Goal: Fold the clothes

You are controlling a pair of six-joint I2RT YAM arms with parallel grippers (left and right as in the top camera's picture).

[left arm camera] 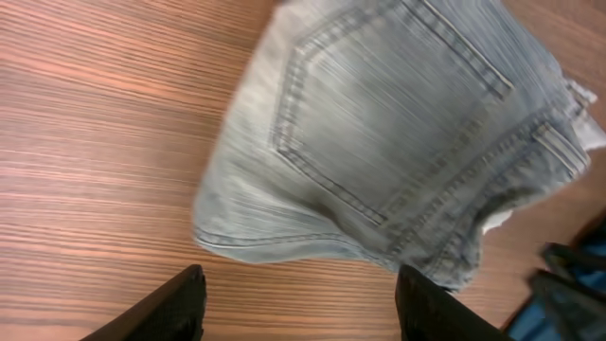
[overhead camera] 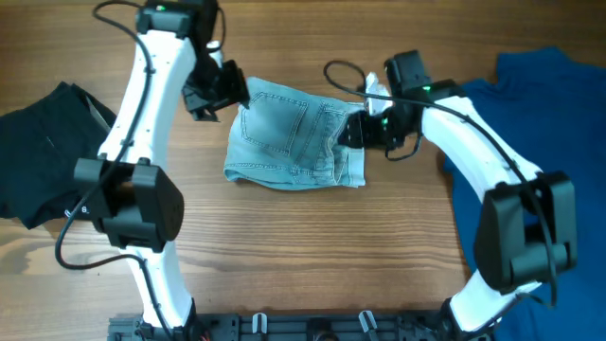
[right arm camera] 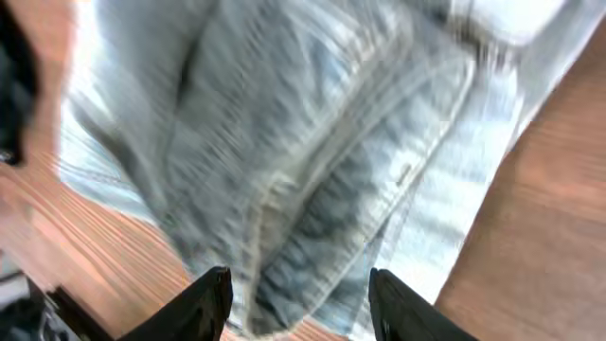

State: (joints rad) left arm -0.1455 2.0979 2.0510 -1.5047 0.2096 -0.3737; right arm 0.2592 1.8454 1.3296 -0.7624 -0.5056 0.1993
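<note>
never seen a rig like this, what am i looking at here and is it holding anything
Two white robot arms stand at a wooden table, each ending in a two-finger gripper. The wide picture looks down from above; the other two come from cameras on the wrists, the dark prongs being fingers. Folded pale jeans lie in the middle, a black garment at one edge, a dark-blue garment at the other. The left gripper and right gripper are both open, holding nothing.

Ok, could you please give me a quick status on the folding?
Both open: left gripper beside the jeans, right gripper over their edge. Jeans folded in a compact bundle. Nothing in the way.
</note>
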